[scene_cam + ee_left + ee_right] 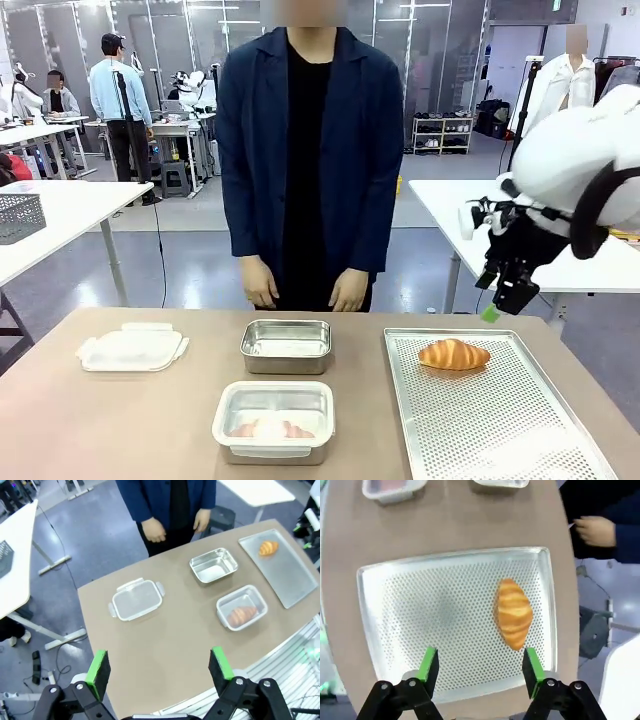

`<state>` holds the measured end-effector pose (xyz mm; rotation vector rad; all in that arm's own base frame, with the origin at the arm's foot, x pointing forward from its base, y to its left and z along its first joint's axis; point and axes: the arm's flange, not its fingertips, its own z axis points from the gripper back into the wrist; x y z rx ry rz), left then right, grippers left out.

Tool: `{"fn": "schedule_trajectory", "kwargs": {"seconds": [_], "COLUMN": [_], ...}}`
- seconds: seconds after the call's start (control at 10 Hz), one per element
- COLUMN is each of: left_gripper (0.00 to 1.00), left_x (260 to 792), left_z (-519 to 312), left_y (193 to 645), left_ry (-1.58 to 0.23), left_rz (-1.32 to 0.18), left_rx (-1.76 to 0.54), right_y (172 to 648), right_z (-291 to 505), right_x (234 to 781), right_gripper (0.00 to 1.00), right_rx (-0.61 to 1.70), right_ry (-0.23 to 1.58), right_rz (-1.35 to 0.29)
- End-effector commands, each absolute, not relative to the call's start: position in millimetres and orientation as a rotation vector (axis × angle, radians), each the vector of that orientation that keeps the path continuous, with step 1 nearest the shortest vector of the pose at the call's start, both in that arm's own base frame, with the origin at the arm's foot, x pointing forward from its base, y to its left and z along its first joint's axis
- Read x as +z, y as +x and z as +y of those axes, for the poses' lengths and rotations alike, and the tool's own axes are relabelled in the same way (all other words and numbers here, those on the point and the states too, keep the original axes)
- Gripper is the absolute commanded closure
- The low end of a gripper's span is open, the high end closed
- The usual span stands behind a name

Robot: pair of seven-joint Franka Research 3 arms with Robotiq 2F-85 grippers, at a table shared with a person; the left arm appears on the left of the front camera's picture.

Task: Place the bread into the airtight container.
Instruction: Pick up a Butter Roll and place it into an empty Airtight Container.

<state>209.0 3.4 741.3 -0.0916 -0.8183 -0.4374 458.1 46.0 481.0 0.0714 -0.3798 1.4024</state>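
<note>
The left pincer (159, 662) stands wide and empty above the near edge of the surface (170, 635). At the front view's lower left lies a clear lid (133, 350). At centre sits an empty steel container (286, 345) and, nearer the bottom edge, a second container (273, 420) with a browned piece inside. At lower right a perforated tray (500, 430) carries the croissant (454, 354) in its far part. The right pincer (481, 662) hangs above the tray, wide and empty, apart from the croissant.
</note>
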Motion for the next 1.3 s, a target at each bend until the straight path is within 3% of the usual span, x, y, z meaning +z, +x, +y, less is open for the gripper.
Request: {"fn": "schedule_trajectory", "kwargs": {"seconds": [0.0, 0.6, 0.9, 1.2], "left_gripper": [0.0, 0.0, 0.0, 0.0], "left_x": [742.8, 742.8, 742.8, 742.8], "left_z": [3.4, 3.4, 3.4, 3.4], "left_y": [209.8, 209.8, 209.8, 209.8], "left_ry": [-0.094, -0.094, -0.094, -0.094], "left_rz": [-0.819, -0.819, -0.819, -0.819], "left_rx": [-0.45, -0.45, -0.45, -0.45], "right_y": [477.0, 474.7, 544.0, 566.5], "right_z": [31.5, 38.0, 67.4, 67.5], "right_x": [478.7, 471.3, 421.6, 390.2], "right_gripper": [0.16, 0.16, 0.16, 0.16], "right_rx": [1.44, 1.42, 1.48, 1.423], "right_ry": [0.105, 0.079, -0.03, -0.084], "right_rz": [-0.386, -0.364, -0.301, -0.23]}}
